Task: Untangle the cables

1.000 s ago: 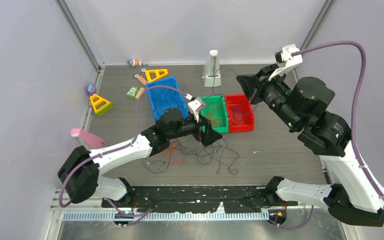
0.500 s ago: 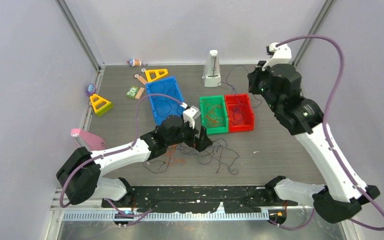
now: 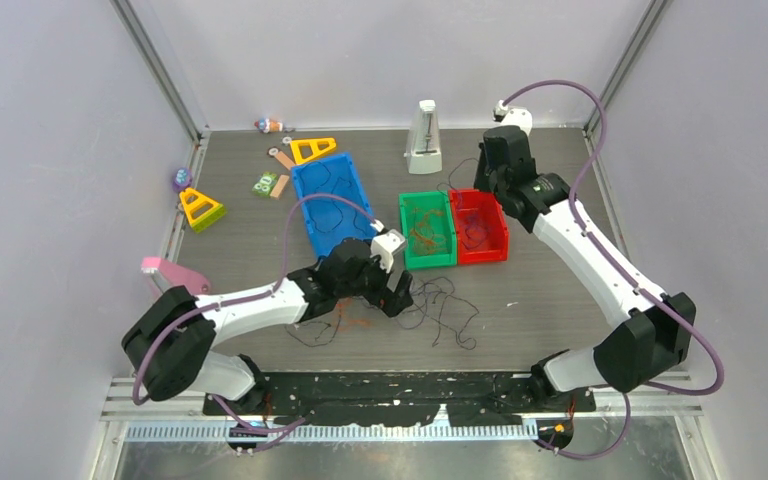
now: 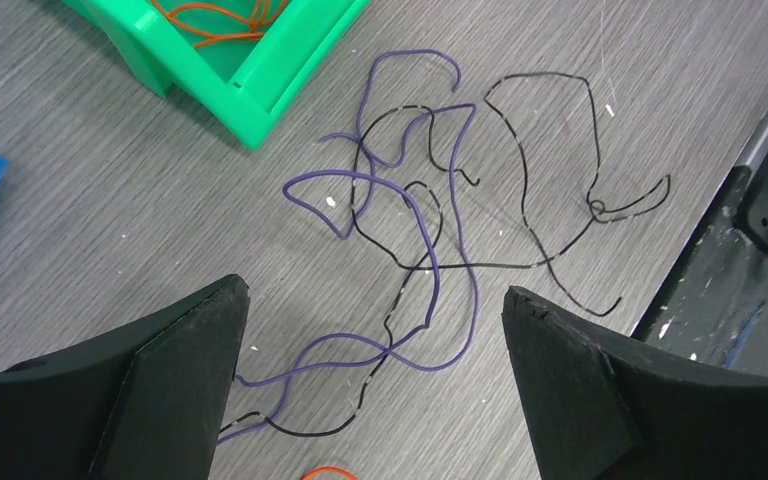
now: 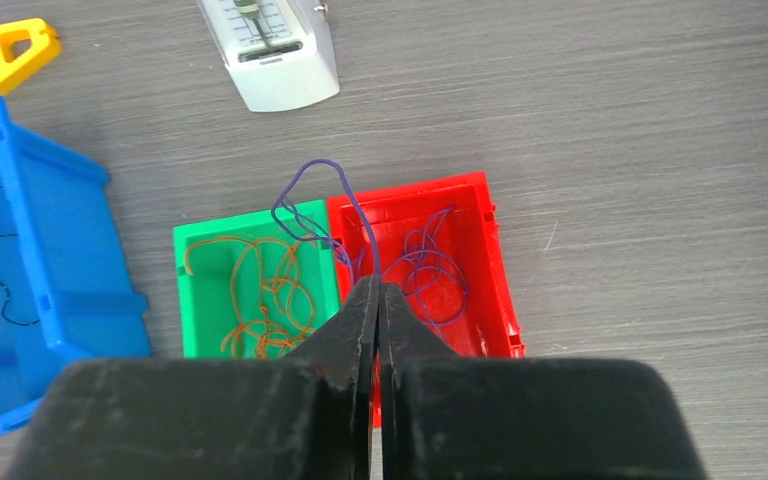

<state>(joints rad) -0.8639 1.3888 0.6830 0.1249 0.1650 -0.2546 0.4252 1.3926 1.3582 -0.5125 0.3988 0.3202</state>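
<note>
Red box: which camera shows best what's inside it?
The right wrist view. It looks down into the red box, so you can see the purple cables curled up inside. The top view shows the red box small, with its contents hard to make out. The left wrist view doesn't show it at all.

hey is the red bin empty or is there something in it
Not empty. The red bin holds loops of purple cable; one strand runs up out of it to the closed fingertips of the right gripper.
</note>
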